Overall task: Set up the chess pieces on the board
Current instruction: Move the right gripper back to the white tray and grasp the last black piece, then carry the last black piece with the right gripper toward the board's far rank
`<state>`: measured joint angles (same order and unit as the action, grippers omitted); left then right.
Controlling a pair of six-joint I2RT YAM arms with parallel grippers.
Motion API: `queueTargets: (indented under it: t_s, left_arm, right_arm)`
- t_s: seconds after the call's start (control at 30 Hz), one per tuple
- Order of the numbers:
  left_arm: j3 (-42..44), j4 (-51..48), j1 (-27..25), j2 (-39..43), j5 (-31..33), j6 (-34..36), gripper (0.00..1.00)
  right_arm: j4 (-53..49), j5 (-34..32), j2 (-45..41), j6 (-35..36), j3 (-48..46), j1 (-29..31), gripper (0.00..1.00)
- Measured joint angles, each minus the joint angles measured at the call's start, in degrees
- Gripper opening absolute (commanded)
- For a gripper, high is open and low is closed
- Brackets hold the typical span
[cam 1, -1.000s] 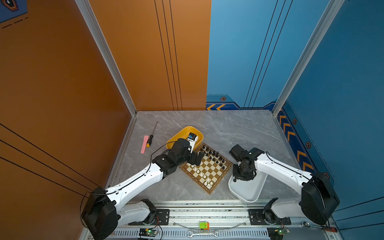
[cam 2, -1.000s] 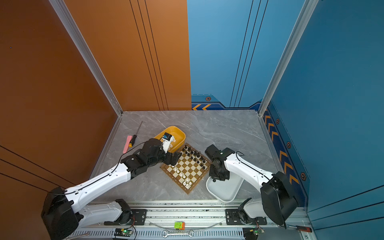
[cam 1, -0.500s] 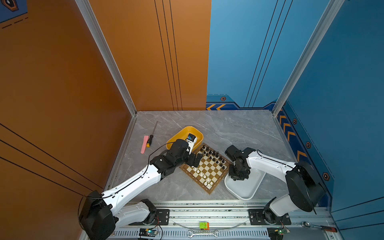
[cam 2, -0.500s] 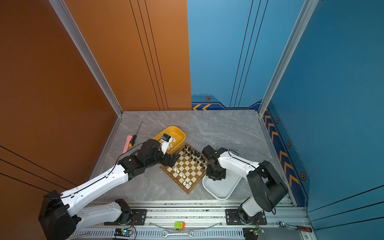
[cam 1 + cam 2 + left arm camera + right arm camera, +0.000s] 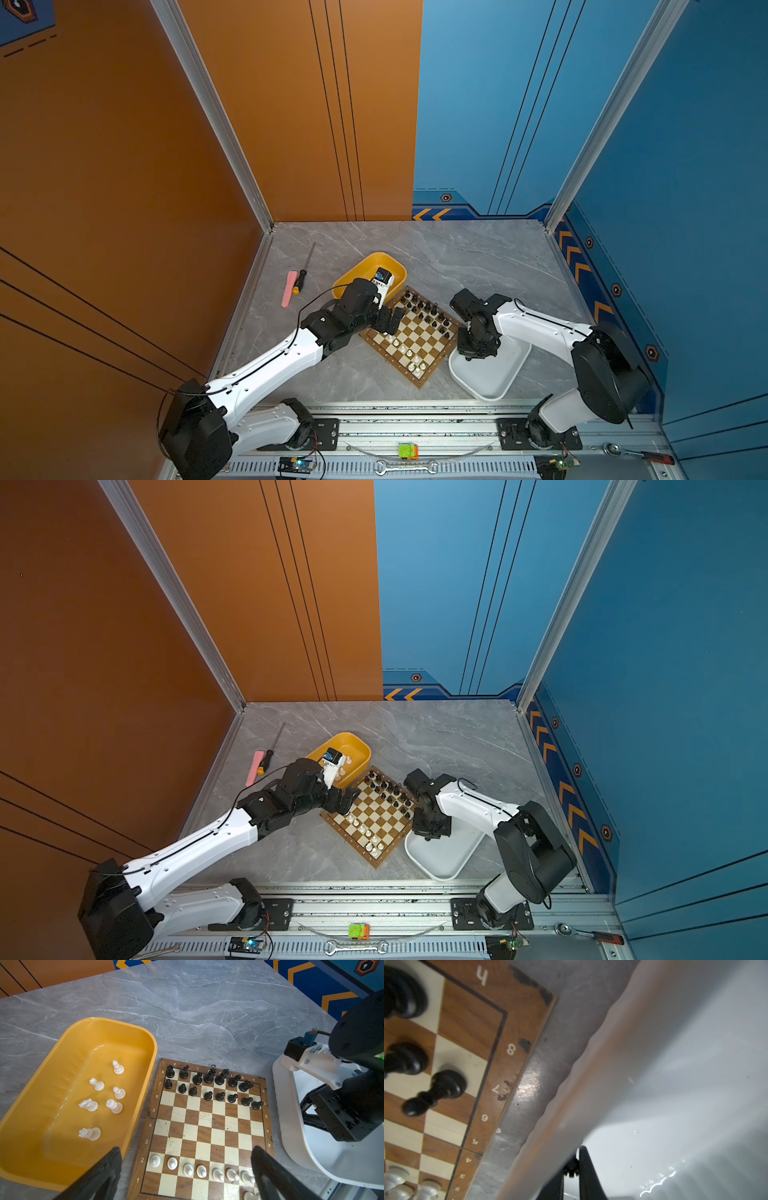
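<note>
The board (image 5: pixel 419 332) (image 5: pixel 376 818) lies between a yellow tray (image 5: pixel 357 266) and a white tray (image 5: pixel 494 374). Black chess pieces (image 5: pixel 209 1084) fill its far two rows, except the bare corner square (image 5: pixel 467 1028). White pawns (image 5: pixel 201 1171) line row 2, and one white piece (image 5: pixel 248 1195) stands on row 1. Several white pieces (image 5: pixel 114 1105) lie in the yellow tray (image 5: pixel 62 1064). My left gripper (image 5: pixel 392 322) (image 5: pixel 187 1167) hangs open over the board's white side. My right gripper (image 5: pixel 473 353) (image 5: pixel 572 1167) reaches into the white tray (image 5: pixel 675 1084), shut on a small black piece.
A pink tool (image 5: pixel 289 282) and a screwdriver (image 5: pixel 303 270) lie by the left wall. The metal rail (image 5: pixel 415 428) runs along the front edge with a wrench (image 5: pixel 405 467) on it. Walls close the left, back and right sides.
My right gripper edged toward the board inside the white tray and its jaws closed. The right arm's elbow swung round. The left gripper has barely moved and stays open.
</note>
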<state>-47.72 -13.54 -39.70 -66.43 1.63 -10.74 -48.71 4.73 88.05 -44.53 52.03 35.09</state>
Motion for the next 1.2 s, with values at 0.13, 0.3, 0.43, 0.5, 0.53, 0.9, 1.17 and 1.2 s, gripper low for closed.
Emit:
queueTargets:
  t_s: [0.13,0.3,0.43,0.5,0.53,0.9,1.17,1.2]
  left_arm:
    - [0.00,0.00,0.00,0.00,-0.02,-0.02,0.98]
    - [0.00,0.02,0.00,-0.02,0.00,0.00,0.98]
    - [-0.02,0.42,0.00,-0.46,0.00,0.00,0.98]
    - [-0.02,0.50,0.00,-0.83,0.02,0.00,0.98]
    - [-0.02,0.50,0.00,-0.98,0.02,-0.02,0.98]
    - [-0.02,1.57,0.85,-0.96,1.66,-0.09,0.98]
    - [0.50,1.44,2.73,2.78,3.69,-0.26,0.98]
    - [0.68,1.27,3.08,3.32,3.91,-0.28,0.98]
  right_arm:
    - [-0.55,-0.04,-0.09,0.37,0.00,-0.96,0.07]
    - [-3.67,-0.50,-2.34,1.25,0.94,-2.60,0.07]
    - [-7.39,-1.16,-5.40,2.29,5.25,-4.09,0.07]
    - [-9.22,-1.75,-6.19,2.84,8.41,-4.83,0.07]
    - [-10.25,-1.97,-6.34,3.23,10.27,-5.20,0.07]
    - [-15.43,-1.95,0.11,7.58,25.42,-6.40,0.08]
    - [-15.17,-0.35,9.44,10.10,27.58,-6.38,0.08]
    - [-15.13,-0.17,10.38,10.27,27.58,-6.29,0.08]
